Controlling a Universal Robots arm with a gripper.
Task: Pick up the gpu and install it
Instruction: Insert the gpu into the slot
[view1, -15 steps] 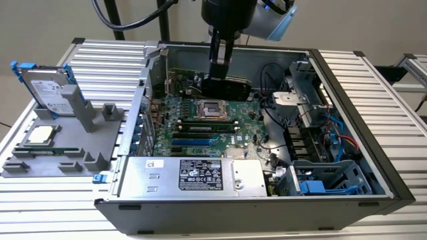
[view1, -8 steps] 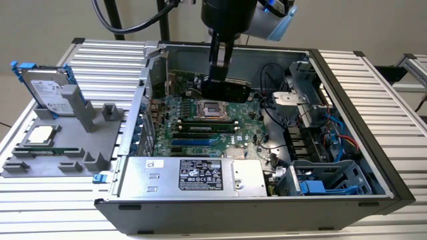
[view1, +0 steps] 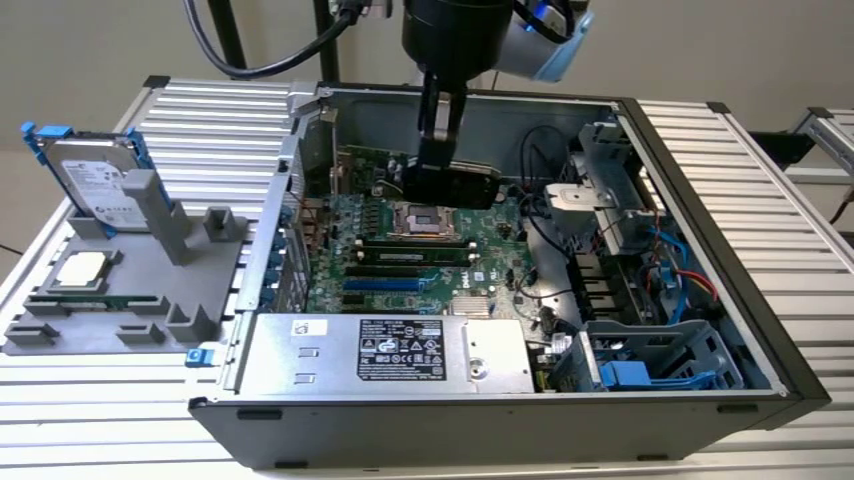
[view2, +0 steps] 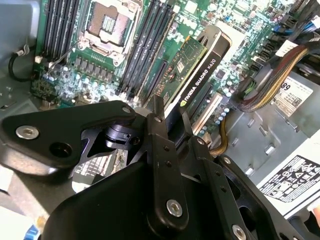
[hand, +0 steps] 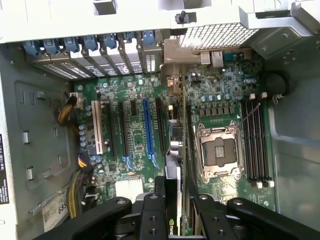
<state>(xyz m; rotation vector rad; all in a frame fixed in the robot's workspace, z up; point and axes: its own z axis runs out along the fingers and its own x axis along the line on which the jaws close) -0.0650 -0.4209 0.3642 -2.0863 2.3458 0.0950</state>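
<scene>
Inside 1 open case (view1: 694, 180), 1 tool (view1: 447, 180) clamps 1 gpu (view2: 197, 65) over 1 motherboard (view1: 400, 270).

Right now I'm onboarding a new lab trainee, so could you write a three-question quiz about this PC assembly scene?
1. True or false: the gpu is held in the gripper above the motherboard.
2. Where is the hard drive? A) upright in the grey holder outside the computer case B) inside the case
3. Is the CPU socket occupied or empty?

Key: 1 true; 2 A; 3 empty.
</scene>
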